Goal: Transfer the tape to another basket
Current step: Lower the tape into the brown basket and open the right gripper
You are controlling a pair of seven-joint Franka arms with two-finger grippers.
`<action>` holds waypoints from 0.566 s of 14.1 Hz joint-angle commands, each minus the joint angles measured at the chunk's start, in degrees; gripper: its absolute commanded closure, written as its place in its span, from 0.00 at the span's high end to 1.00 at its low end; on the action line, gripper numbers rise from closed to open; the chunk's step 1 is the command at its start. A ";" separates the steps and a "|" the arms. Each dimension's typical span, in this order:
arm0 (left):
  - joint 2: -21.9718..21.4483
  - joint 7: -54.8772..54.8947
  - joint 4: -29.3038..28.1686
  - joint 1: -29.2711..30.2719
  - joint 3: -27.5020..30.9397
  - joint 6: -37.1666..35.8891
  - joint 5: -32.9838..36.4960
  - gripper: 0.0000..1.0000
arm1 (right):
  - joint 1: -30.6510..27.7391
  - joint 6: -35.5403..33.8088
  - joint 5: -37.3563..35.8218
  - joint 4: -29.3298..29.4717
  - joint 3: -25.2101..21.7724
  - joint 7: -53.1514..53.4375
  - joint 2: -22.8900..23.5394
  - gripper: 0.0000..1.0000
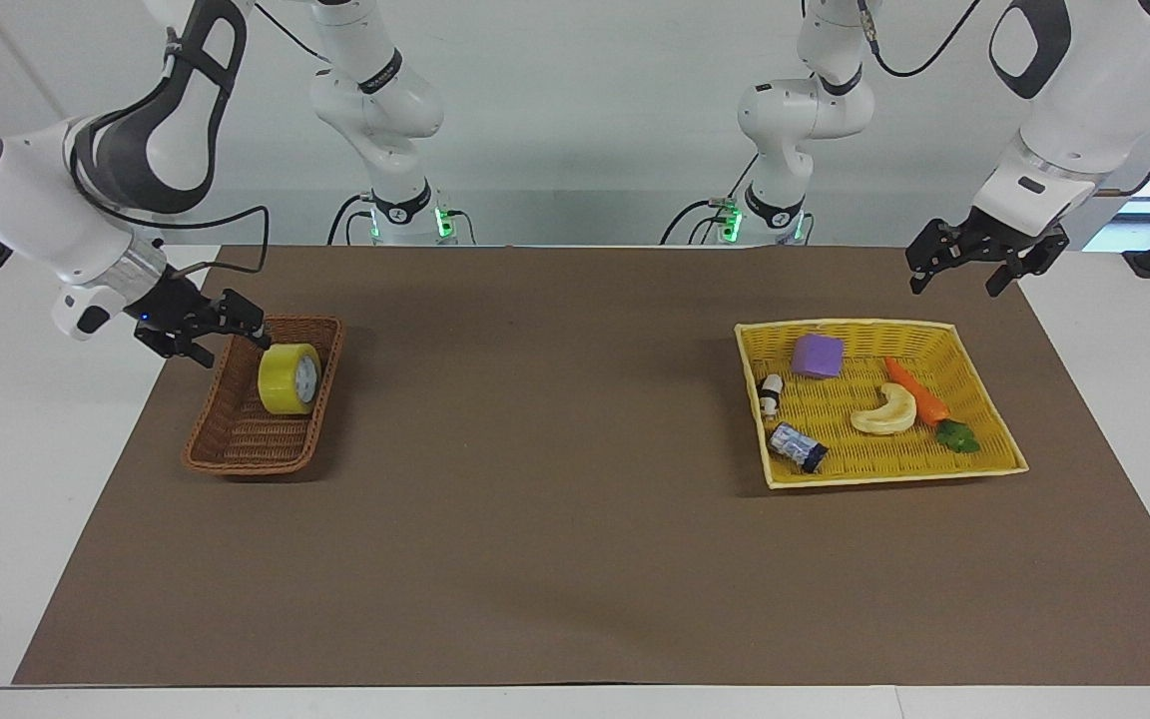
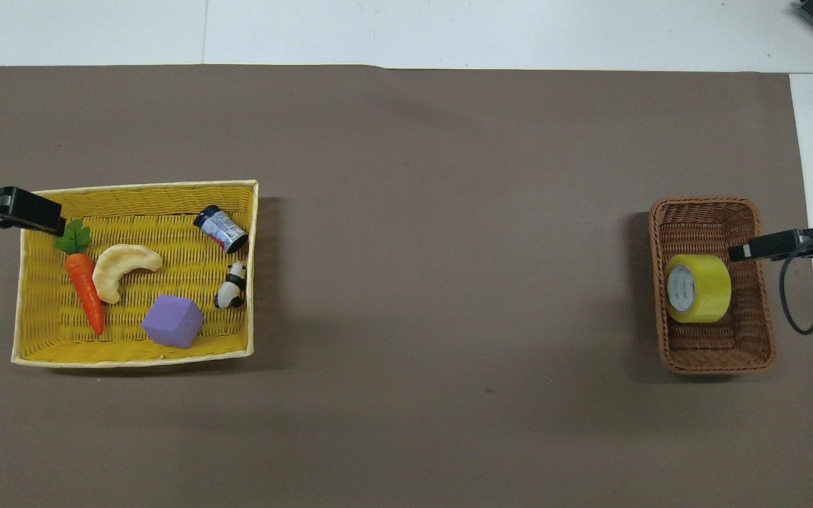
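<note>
A lab: 4 robot arms point(image 1: 375, 90) at a paper-covered table point(image 1: 575, 559).

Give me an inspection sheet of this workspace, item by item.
Surface: brown mat on a white table.
Job's things: tape on its edge in the brown basket.
Clutter: yellow basket holding carrot, crescent toy, purple block, panda, small can.
Grippers: right tool open, over the brown basket's rim; left tool open, waiting beside the yellow basket.
Cables: black cable on the right arm.
Surroundings: two more robot arms at the table's far edge.
</note>
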 commanded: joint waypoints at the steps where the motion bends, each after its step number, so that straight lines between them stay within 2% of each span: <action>1: -0.37 -0.16 0.18 0.00 0.13 -1.02 0.46 1.00 | 6.41 -0.91 -5.09 -0.56 0.19 13.25 -3.95 1.00; 5: -0.37 -0.16 0.18 -0.09 0.13 -1.02 0.46 1.00 | 14.24 -1.09 -9.66 -0.65 0.19 31.01 -5.80 1.00; 8: -0.37 -0.16 0.18 0.00 0.13 -1.02 0.46 1.00 | 15.75 -3.19 -12.48 1.28 0.01 36.49 -8.34 1.00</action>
